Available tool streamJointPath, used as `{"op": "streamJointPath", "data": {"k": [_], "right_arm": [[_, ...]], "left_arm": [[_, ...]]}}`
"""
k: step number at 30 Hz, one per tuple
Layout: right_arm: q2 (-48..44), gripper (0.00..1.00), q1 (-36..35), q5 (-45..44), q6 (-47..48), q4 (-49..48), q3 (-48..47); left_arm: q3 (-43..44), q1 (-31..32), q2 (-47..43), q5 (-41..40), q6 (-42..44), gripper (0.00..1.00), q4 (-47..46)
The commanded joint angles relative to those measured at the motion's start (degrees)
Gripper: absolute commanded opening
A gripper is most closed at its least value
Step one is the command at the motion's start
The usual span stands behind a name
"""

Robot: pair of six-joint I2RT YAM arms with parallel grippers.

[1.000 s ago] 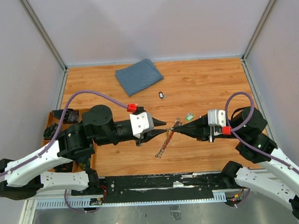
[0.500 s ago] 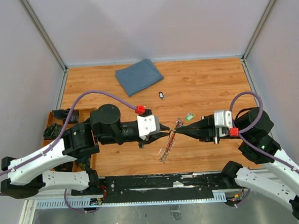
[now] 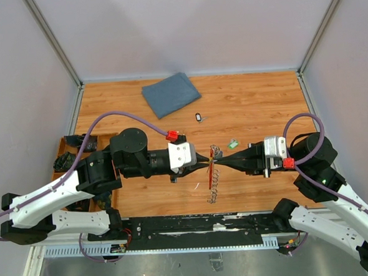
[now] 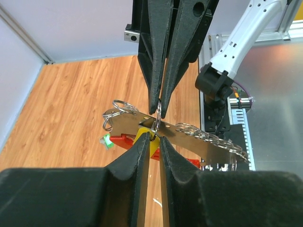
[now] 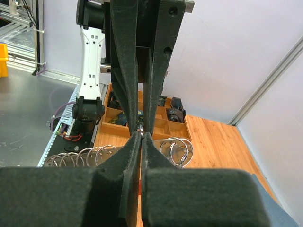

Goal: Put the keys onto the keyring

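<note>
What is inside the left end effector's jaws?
The plastic head of the yellow key shows between the fingers of the left end effector, with a small silver ring just above it. The fingers cover the metal blade, so that cannot be seen.

Your surface showed warm orange-brown wood with a fine plank grain, closed in by pale lilac-grey walls. The cloth on it was a plain slate blue, with no pattern. The keyring read as a straight red strip with a silvery, shiny chain of coils. The key had a yellow head, and a small scrap nearby was bright green. Your left tool and right tool were matt black. The arms behind them ran white and black, with purple cables and red connectors. The tray was orange-brown wood, its contents dark.
</note>
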State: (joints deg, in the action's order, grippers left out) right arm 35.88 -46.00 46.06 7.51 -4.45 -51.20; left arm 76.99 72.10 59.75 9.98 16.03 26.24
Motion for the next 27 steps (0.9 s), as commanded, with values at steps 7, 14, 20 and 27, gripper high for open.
{"op": "streamJointPath", "data": {"k": [7, 14, 20, 27], "right_arm": [[-0.8, 0.01, -0.6, -0.3, 0.2, -1.6, -2.0], [-0.7, 0.01, -0.7, -0.6, 0.7, -0.7, -2.1], [-0.7, 0.01, -0.7, -0.6, 0.9, -0.2, -2.1], [-0.7, 0.01, -0.6, -0.4, 0.8, 0.1, -2.3]], "left_arm": [[1.8, 0.5, -0.4, 2.0, -0.4, 0.19, -1.6], [1.9, 0.5, -0.7, 2.1, -0.6, 0.27, -2.1], [1.7, 0.5, -1.0, 2.0, -0.6, 0.25, -2.4], [1.8, 0.5, -0.7, 1.7, -0.5, 0.15, -2.3]]}}
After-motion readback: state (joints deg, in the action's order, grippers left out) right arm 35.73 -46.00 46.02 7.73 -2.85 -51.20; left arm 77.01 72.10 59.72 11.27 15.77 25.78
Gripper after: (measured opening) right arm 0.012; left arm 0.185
